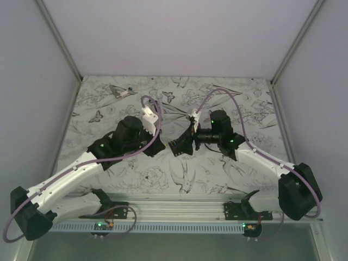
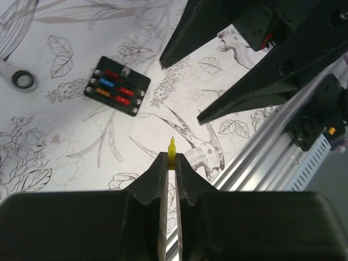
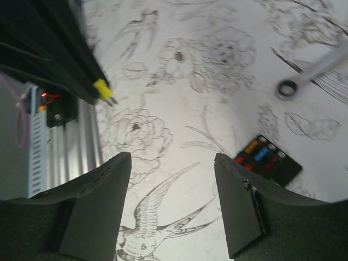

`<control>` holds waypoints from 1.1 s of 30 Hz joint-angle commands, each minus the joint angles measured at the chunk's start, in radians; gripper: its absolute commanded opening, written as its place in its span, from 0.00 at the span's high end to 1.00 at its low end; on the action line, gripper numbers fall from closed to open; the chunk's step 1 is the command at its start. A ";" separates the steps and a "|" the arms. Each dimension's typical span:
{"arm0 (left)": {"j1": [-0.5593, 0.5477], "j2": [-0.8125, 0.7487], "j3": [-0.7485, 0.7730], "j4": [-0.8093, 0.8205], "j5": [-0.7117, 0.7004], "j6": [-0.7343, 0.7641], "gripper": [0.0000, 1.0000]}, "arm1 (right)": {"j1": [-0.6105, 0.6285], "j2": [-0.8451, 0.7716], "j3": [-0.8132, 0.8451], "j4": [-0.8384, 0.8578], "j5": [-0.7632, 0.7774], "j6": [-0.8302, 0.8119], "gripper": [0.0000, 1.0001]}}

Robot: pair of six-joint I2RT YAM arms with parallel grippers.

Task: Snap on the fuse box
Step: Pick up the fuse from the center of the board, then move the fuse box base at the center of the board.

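The fuse box [image 2: 117,87] is a small black box with red, blue and orange fuses in its top, lying flat on the patterned table. It also shows in the top view [image 1: 176,147] and the right wrist view [image 3: 267,160]. My left gripper [image 2: 172,156] is shut on a small yellow fuse [image 2: 172,148] and hangs above the table, off to the side of the box. My right gripper [image 3: 171,157] is open and empty, above the table beside the box. In the top view both grippers, left [image 1: 161,148] and right [image 1: 185,141], meet near the box.
A metal ring wrench [image 2: 22,80] lies on the table beyond the fuse box, also in the right wrist view [image 3: 304,76]. The aluminium rail [image 1: 179,206] runs along the table's near edge. White walls close in the sides and back.
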 commanded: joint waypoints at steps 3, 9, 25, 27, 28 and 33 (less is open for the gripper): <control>0.012 0.006 -0.023 0.004 -0.177 -0.088 1.00 | -0.057 -0.008 -0.051 0.064 0.219 0.100 0.26; 0.038 0.032 -0.026 -0.024 -0.266 -0.145 1.00 | -0.130 0.033 -0.072 0.068 0.400 0.194 0.27; 0.052 0.098 -0.013 -0.080 -0.306 -0.220 1.00 | -0.140 0.323 -0.005 0.054 0.561 0.325 0.54; 0.052 0.103 -0.008 -0.083 -0.310 -0.228 1.00 | -0.126 0.343 -0.004 0.065 0.552 0.339 0.56; 0.051 0.105 -0.005 -0.085 -0.310 -0.229 1.00 | -0.115 0.354 -0.003 0.071 0.546 0.342 0.57; 0.051 0.115 0.008 -0.102 -0.317 -0.244 1.00 | -0.064 0.401 -0.008 0.101 0.544 0.394 0.65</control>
